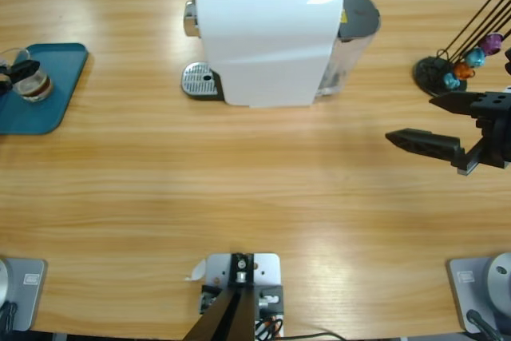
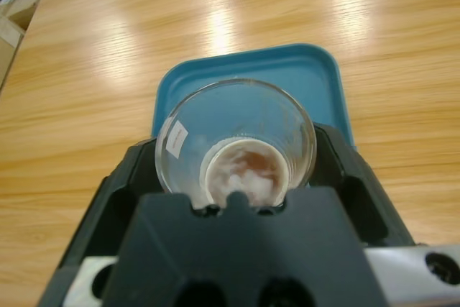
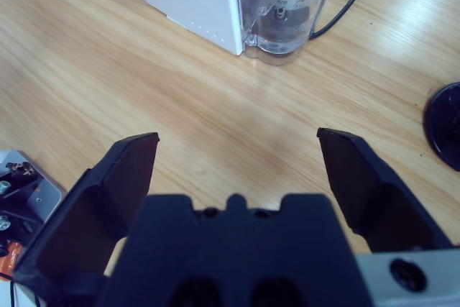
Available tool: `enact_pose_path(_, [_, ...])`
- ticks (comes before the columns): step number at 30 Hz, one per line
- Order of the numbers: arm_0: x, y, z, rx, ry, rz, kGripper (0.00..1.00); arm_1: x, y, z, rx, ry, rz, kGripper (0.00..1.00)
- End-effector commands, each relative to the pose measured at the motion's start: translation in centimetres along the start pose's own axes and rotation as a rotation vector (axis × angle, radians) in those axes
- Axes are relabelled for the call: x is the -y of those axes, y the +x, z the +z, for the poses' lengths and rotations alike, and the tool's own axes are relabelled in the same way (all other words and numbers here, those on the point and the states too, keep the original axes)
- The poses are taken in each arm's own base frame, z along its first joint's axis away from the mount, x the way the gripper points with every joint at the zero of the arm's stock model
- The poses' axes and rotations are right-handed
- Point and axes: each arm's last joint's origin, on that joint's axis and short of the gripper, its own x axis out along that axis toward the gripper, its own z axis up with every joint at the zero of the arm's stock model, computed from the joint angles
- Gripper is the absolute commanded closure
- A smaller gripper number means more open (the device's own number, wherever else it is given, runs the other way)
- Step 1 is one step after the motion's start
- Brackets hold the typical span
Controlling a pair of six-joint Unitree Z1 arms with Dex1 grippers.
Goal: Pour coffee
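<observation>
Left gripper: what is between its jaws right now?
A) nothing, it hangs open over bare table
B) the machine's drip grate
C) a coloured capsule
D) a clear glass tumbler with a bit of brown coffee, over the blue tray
D: the left wrist view shows the left gripper closed around the tumbler, with coffee at its bottom, above the blue tray.

The left pincer [image 2: 237,177] sat at the far left edge of the high view, only its black tips showing there, its jaws closed on a glass [image 2: 236,141] seated between them against the black body. The right pincer [image 1: 435,125] came in from the right edge, tilted about halfway down and pointing toward the middle of the surface [image 1: 255,197], hovering above it. Its two black jaws stood wide apart with nothing between them.
</observation>
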Motion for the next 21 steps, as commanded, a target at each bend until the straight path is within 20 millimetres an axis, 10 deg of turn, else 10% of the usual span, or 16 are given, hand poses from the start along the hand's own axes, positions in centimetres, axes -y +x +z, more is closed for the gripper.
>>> enact_pose_path(1, [0.2, 0.7, 0.3, 0.049, 0.012, -0.071, 0.035, 0.2, 0.0, -0.6, -0.021, 0.0, 0.003, 0.0])
enact_pose_path(21, [-0.8, -7.3, 1.5, 0.174, -0.009, 0.02, 0.0, 0.2, -0.6, -0.9, 0.006, 0.0, 0.008, 0.0])
